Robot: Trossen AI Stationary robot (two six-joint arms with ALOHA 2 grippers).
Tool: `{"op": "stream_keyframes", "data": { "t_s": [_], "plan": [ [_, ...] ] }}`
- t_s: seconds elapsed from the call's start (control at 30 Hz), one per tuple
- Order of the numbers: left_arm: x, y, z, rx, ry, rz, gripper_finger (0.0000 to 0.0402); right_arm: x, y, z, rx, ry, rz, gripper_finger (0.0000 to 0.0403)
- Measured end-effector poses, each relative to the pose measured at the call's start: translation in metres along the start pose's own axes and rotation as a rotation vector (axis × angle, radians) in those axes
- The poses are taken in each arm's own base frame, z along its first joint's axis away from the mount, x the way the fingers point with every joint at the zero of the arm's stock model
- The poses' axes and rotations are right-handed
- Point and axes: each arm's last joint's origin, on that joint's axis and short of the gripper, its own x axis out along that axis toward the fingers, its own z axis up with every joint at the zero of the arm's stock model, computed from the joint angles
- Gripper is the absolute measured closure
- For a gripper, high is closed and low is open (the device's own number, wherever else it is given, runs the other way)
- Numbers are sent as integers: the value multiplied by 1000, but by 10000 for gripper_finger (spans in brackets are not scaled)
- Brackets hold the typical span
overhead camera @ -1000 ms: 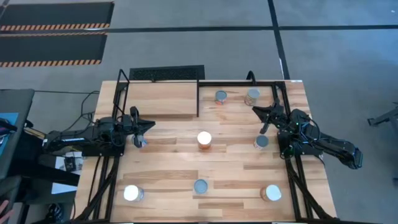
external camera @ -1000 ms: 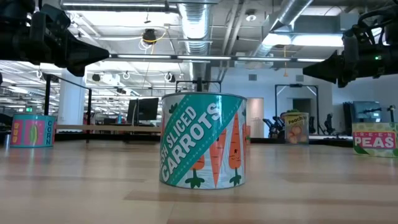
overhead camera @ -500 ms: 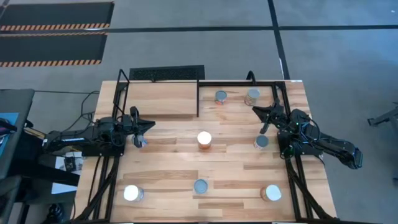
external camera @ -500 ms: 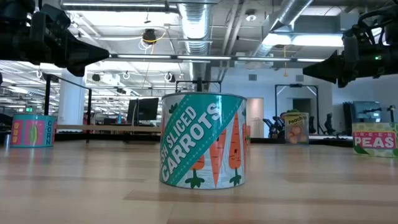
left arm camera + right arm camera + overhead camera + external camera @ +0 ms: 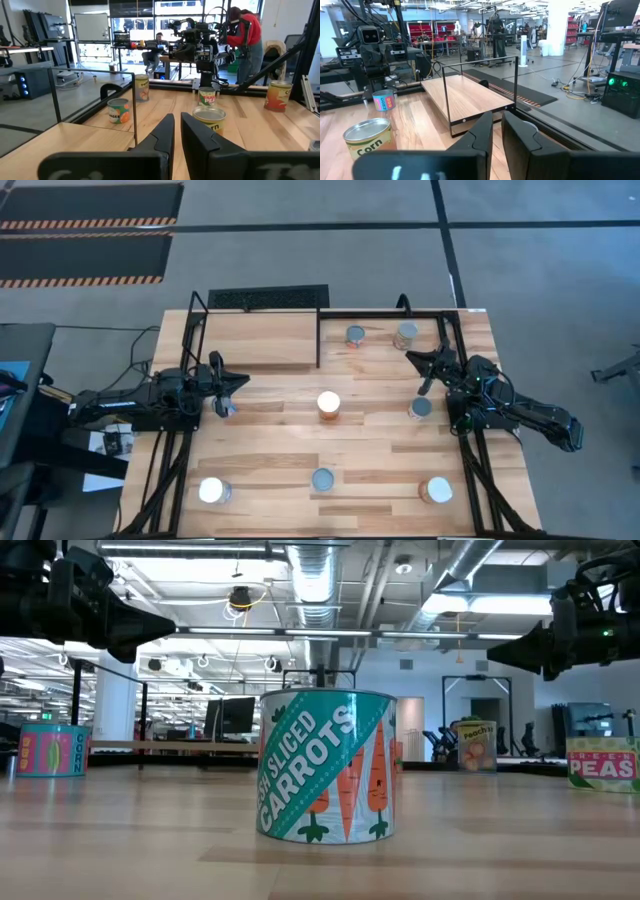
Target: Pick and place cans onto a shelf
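The shelf (image 5: 262, 338), a light-wood board in a black rod frame, sits at the table's far left. Several cans stand upright on the tabletop. Two are at the far right (image 5: 355, 335) (image 5: 405, 335), and one with a bright top is in the middle (image 5: 328, 404). One (image 5: 420, 408) is beside the right arm, and three stand along the near edge (image 5: 211, 491) (image 5: 322, 479) (image 5: 436, 490). My left gripper (image 5: 240, 382) (image 5: 177, 131) hovers at the left edge, shut and empty, with a small blue can (image 5: 222, 408) (image 5: 383, 101) beside it. My right gripper (image 5: 415, 360) (image 5: 497, 131) hovers at the right, partly open and empty.
The black frame rods (image 5: 319, 340) rise around the shelf and run along the table's far edge. In the low view a carrots can (image 5: 328, 765) stands close in front. A corn can (image 5: 48, 750) is at the left and a peas can (image 5: 603, 762) at the right. People are in the room beyond (image 5: 245, 40).
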Motion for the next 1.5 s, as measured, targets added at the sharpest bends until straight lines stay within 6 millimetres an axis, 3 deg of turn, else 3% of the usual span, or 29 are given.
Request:
{"op": "stream_keyframes", "data": {
  "t_s": [0.97, 1.27, 1.5],
  "plan": [
    [0, 0, 1, 14, -14, 1, 381, 0, 0, 0, -6, -4, -2, 337],
    [0, 0, 1, -99, -12, 2, 381, 0, 0, 1, 68, -12, -1, 337],
    [0, 1, 2, -90, -17, 18, 382, -2, 3, 16, 103, -115, 78, 342]
  ]
}}
